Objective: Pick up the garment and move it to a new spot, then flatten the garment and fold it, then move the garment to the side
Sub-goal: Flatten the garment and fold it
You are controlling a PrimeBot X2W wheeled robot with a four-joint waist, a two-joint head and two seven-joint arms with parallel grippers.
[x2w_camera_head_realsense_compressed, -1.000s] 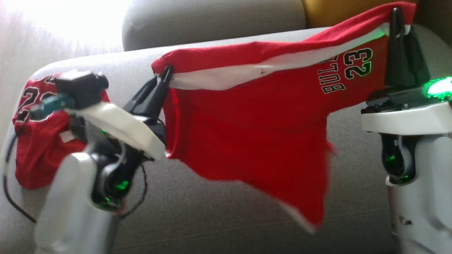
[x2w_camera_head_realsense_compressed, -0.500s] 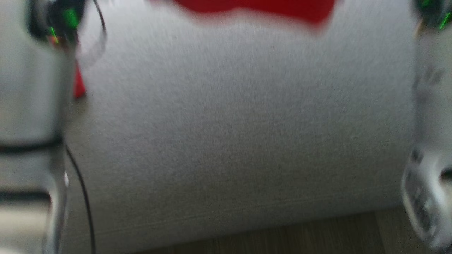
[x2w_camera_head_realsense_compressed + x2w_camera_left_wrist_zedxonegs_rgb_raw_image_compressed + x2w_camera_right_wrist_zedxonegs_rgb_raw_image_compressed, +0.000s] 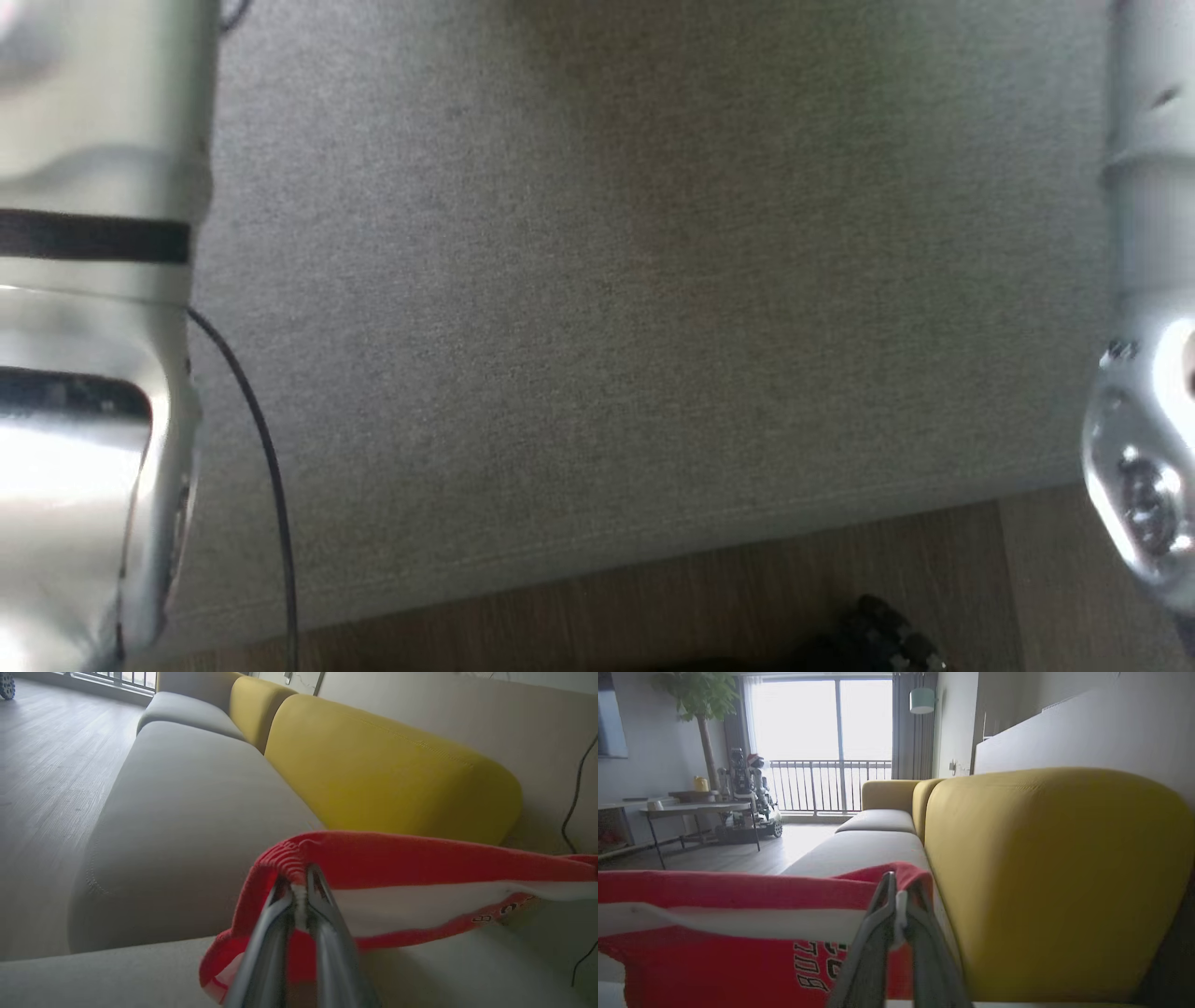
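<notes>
The grey sofa (image 3: 607, 280) is the largest item; from the head view its seat spans the frame between the two pale forearms, the left forearm (image 3: 93, 280) and the right forearm (image 3: 1148, 280), with a strip of wooden floor (image 3: 653, 607) along the front edge. A yellow back cushion (image 3: 383, 774) stands behind the seat. The garment (image 3: 420, 858), red with a white band and black-and-white lettering and numerals, is held stretched between the two arms, above the seat and in front of the yellow back cushion. Whether its lower edge touches the seat cannot be determined. The left pincer (image 3: 299, 882) is clenched on one bunched red corner of the garment, with cloth pinched between the two dark fingers. The right pincer (image 3: 896, 891) is clenched on the opposite corner, gripping the red edge and the white band just beside the printed lettering. A thin black cable (image 3: 261, 448) runs down across the seat front beside the left forearm.
</notes>
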